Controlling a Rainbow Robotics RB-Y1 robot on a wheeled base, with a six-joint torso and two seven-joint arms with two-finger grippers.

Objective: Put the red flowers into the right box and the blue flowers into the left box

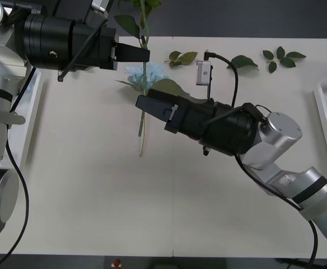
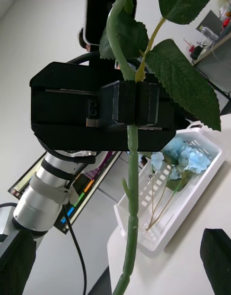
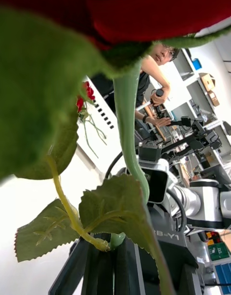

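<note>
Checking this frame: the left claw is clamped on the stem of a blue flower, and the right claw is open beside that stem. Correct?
Not quite. The left claw is clamped on the stem of a red flower, not a blue one; the left wrist view shows its deep-red bloom. The right claw is open beside that stem, as stated.

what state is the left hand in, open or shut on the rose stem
Shut: in the right wrist view the left hand has both fingers pressed against the red flower stem.
</note>
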